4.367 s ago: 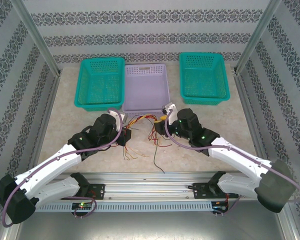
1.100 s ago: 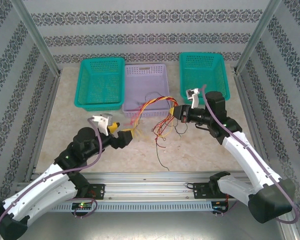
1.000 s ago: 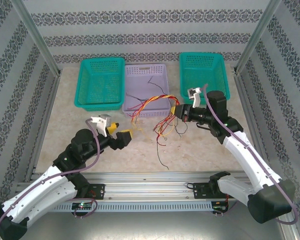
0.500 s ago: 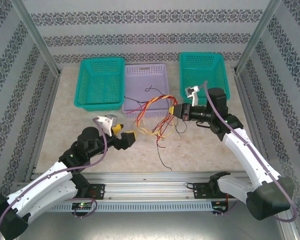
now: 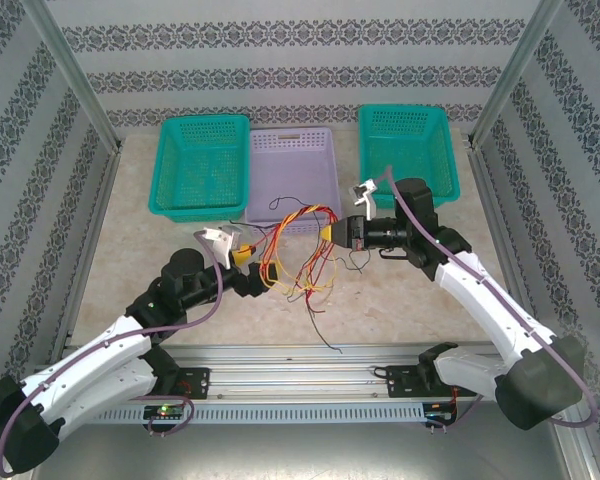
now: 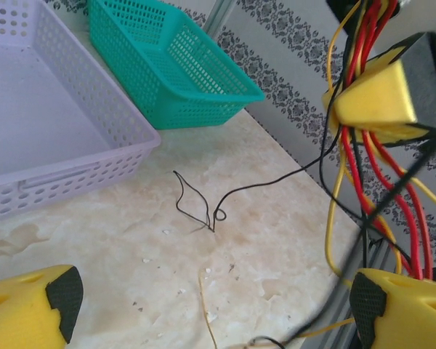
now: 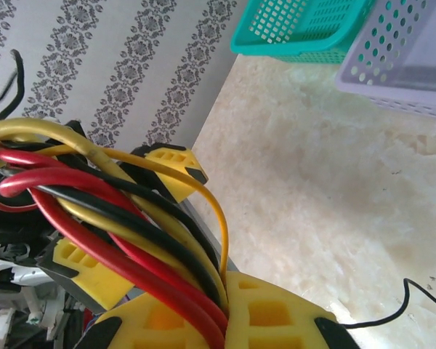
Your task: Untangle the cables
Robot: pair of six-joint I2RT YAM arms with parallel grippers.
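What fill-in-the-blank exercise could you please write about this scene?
The right gripper is shut on the bundle of thin red, black and yellow cables, while the left gripper is ____.
The pale purple perforated plastic basket stands ____ the left teal mesh basket and the right teal mesh basket.
One thin wire curled on the beige tabletop is coloured ____.
Missing words: open; between; black.

The top camera looks down toward twelve o'clock from behind the bases, while the close wrist cameras face two o'clock (left) and nine o'clock (right), all three sharing the purple basket (image 5: 290,170) and the cables (image 7: 109,218).
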